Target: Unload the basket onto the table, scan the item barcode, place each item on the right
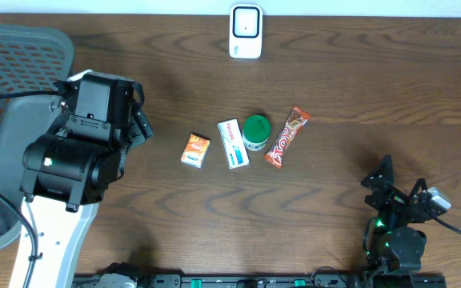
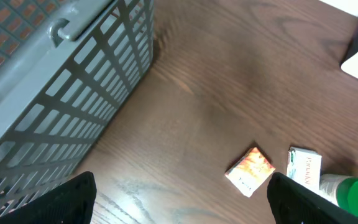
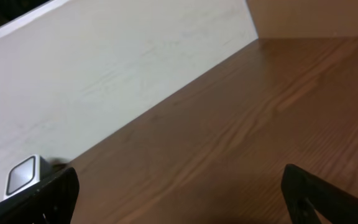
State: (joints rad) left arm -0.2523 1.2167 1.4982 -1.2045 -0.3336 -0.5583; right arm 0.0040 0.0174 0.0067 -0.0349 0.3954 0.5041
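Left arm (image 1: 70,160) sits at 9 o'clock on the tabletop (image 1: 334,72), and its bulk hides part of the basket (image 1: 10,88) at the 9 o'clock edge. Left jaws are apart. My wrist view shows only two dark tips at the bottom corners, cut off by the frame, with wood and the orange box seen between them. Right arm (image 1: 394,216) is at 5 o'clock by the near edge, its base cut off. Right jaws are spread wide, again only tips at the frame corners with bare wood between.

The items lie in a row near centre, free of both jaws. The orange box (image 1: 195,150) is at the 9 o'clock end, with the white box (image 1: 232,143) just beside it. Next comes the green-capped bottle (image 1: 255,132), close against the white box; I can't tell if they touch. The candy bar (image 1: 287,137) lies tilted at the 3 o'clock end. Print on all four is too small and blurred, so I can't make out a barcode. In the left wrist view the bottle is cut off at the frame edge.

The scanner (image 1: 246,30) stands at 12 o'clock by the far edge, well apart from the row. The left wrist view catches only a white corner of it. The right wrist view shows it small beside the wall (image 3: 104,74), just above a jaw tip.

Open wood runs from the row to the scanner and from the row to the right arm. The basket wall sits close at 9 o'clock of the left jaws.
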